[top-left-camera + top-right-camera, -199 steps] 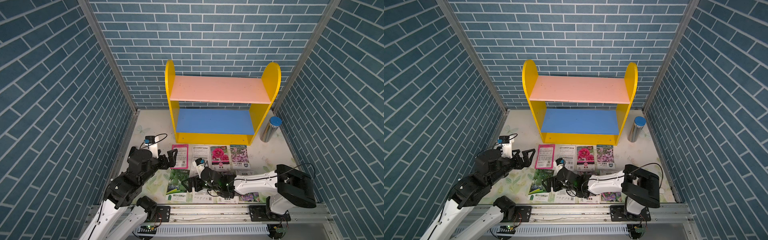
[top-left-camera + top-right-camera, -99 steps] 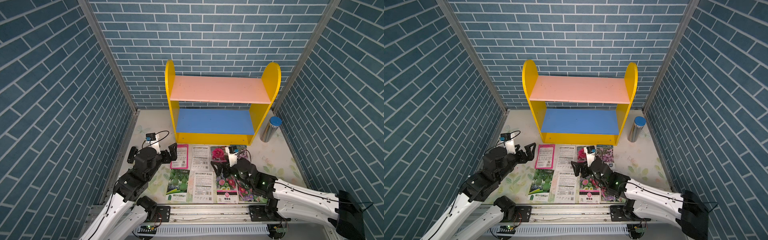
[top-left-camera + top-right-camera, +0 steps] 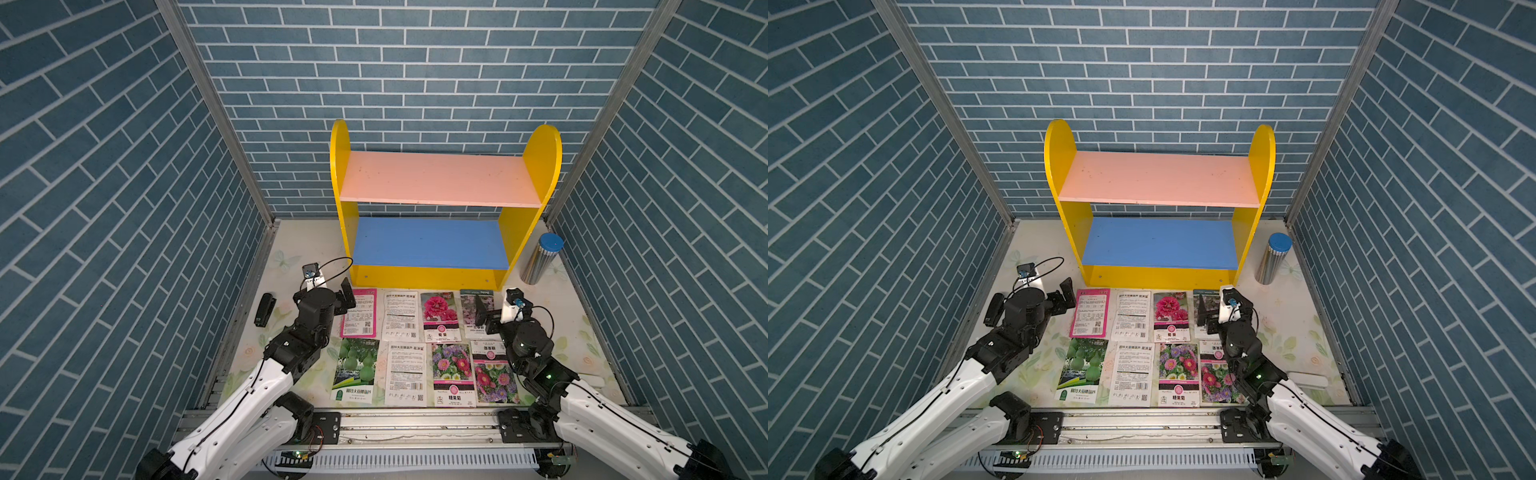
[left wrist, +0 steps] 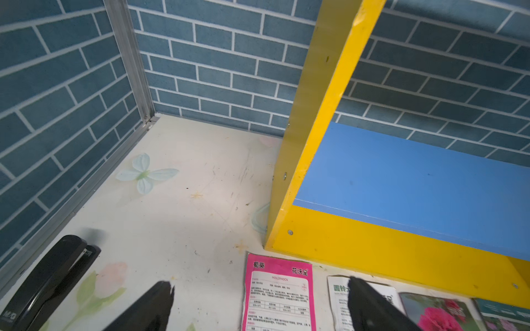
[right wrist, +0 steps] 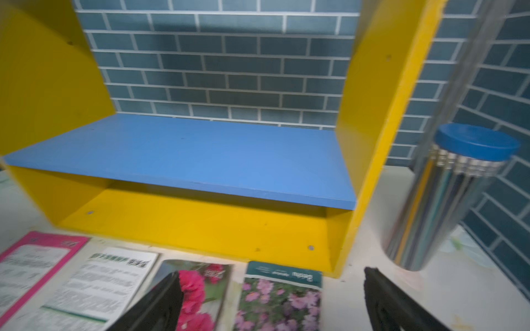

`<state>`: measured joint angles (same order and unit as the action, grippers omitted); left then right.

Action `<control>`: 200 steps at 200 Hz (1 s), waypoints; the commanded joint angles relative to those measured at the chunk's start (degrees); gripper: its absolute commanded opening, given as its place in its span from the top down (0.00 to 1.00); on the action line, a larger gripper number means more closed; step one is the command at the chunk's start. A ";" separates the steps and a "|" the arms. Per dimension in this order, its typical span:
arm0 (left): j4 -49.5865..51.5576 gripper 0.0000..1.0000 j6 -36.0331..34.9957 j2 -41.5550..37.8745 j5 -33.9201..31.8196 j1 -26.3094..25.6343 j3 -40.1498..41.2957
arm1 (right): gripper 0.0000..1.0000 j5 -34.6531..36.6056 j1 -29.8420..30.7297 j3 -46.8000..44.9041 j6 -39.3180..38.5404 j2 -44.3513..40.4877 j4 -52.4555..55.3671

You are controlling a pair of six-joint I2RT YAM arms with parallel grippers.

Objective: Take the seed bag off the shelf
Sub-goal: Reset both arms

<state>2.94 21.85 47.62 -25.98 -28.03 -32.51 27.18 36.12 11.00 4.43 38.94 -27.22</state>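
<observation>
The shelf (image 3: 444, 187) stands at the back, and both its pink upper board and its blue lower board (image 5: 200, 154) are bare. Several seed bags lie flat in two rows on the table before it, among them a pink seed bag (image 3: 359, 311) and a purple-flower seed bag (image 5: 281, 298). My left gripper (image 4: 259, 282) hovers open beside the pink bag (image 4: 279, 292), near the shelf's left foot. Open as well, my right gripper (image 5: 272, 273) hangs over the purple-flower bag by the shelf's right foot. Neither holds anything.
A black stapler (image 3: 264, 309) lies at the left by the wall. A steel cylinder with a blue lid (image 3: 540, 259) stands right of the shelf, close to my right gripper. Brick-patterned walls close in three sides. A small white object (image 3: 1308, 380) lies front right.
My right arm has swung from low over the front-row bags across to the right and forward, toward the shelf's right foot. My left gripper has moved a little closer to the shelf.
</observation>
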 commanded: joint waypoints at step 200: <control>-66.84 0.00 -23.07 26.50 20.72 23.90 21.53 | 0.00 -34.82 -35.15 1.41 -7.80 48.71 -46.44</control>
<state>-55.29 1.41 69.49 -8.10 -4.82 -11.20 -4.64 1.23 10.31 -1.56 87.39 -75.33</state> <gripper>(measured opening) 0.996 0.998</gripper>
